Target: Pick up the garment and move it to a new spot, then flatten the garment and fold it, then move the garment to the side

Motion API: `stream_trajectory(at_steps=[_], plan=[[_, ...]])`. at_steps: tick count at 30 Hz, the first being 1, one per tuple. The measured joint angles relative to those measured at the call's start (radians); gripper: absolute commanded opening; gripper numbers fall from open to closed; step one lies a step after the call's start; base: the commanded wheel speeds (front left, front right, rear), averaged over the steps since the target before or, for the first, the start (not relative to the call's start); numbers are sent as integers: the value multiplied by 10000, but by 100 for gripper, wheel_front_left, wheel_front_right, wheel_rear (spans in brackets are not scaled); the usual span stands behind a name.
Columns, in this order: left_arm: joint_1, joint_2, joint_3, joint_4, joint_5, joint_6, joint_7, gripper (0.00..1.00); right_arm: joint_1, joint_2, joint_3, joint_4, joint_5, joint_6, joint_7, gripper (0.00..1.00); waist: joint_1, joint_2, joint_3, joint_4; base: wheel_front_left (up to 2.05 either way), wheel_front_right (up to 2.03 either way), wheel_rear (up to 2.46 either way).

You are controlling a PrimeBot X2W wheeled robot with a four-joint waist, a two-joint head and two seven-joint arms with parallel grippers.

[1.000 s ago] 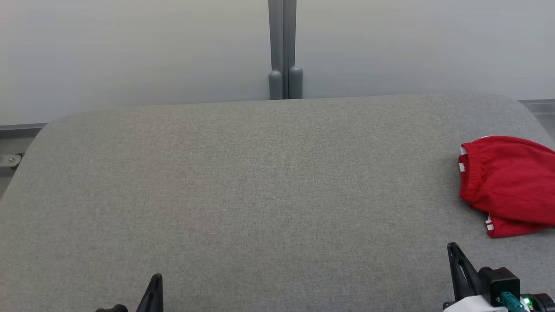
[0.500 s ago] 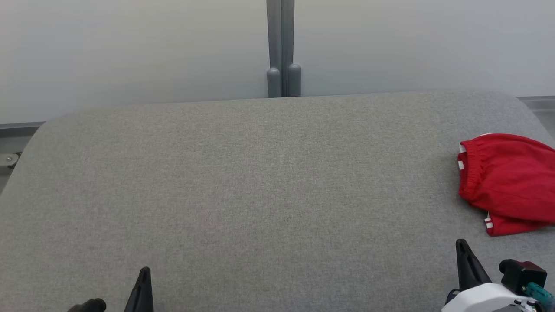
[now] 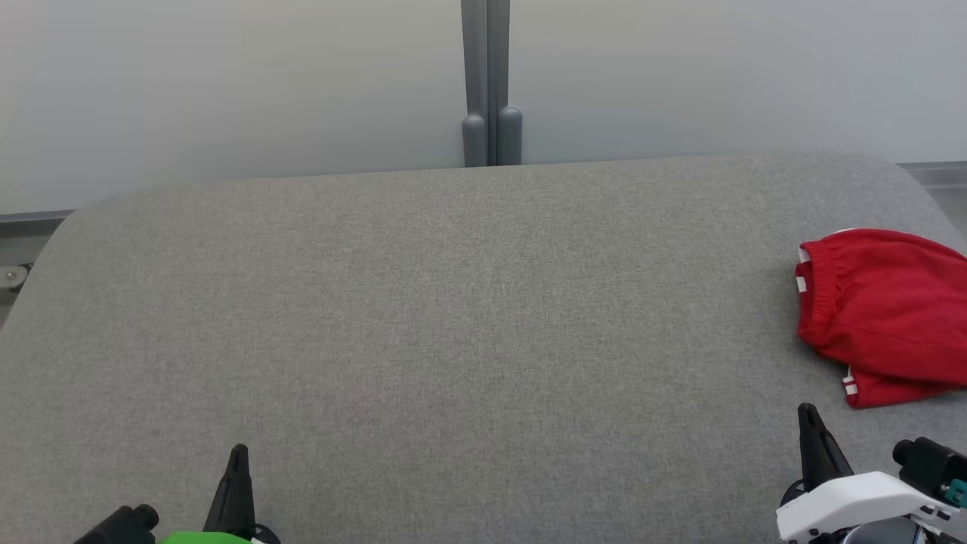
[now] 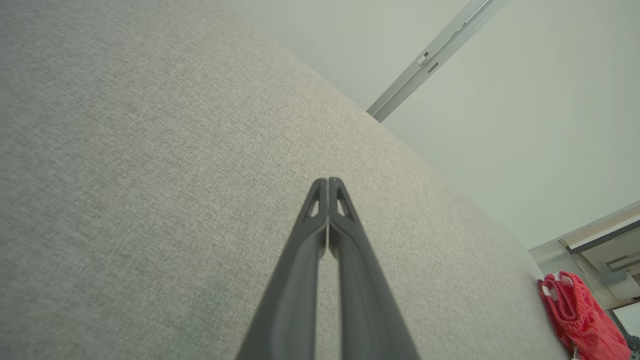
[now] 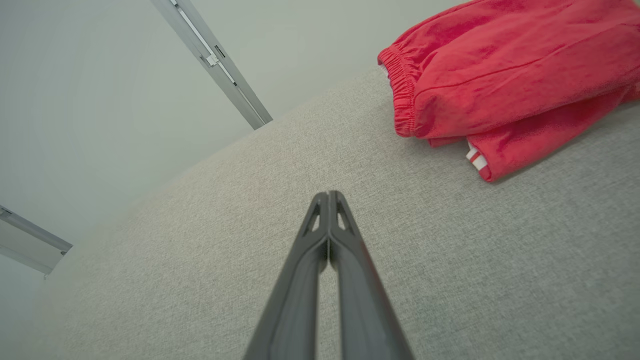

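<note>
At the lower left of the head view, the left gripper (image 3: 239,455) with its two long dark fingers points up over the near part of the wide grey fabric-covered table with rounded corners (image 3: 453,302). Its own wrist view shows the fingers pressed together at the tips (image 4: 328,182), with nothing between them and only the grey cloth beneath. A small bright green patch (image 3: 200,538) shows at the bottom edge beside its base. Behind the middle of the table's far edge, a slim grey vertical post (image 3: 489,83) stands against the pale plain wall (image 3: 227,91). At the lower right, the right gripper (image 3: 809,414) rises from a white wrist housing (image 3: 854,500). Its wrist view shows its dark fingers likewise closed tip to tip (image 5: 328,196) and empty, above bare cloth. The folded red garment with a gathered elastic waistband and small white stripes (image 3: 884,310) lies on the table at the far right, running off the head view's right edge. It is beyond the right gripper and apart from it, and well apart from the left gripper. In the right wrist view its waistband faces the table's middle, with one red layer lying over another (image 5: 500,75).
</note>
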Motion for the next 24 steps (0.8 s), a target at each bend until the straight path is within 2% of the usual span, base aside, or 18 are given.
stream_trajectory(at_steps=[24], plan=[[-562,-81,376,-163,-2846,0,779,0,-538,8,-125,-8,3593,-2,836,0,0,0,123,-79,0,0,0]])
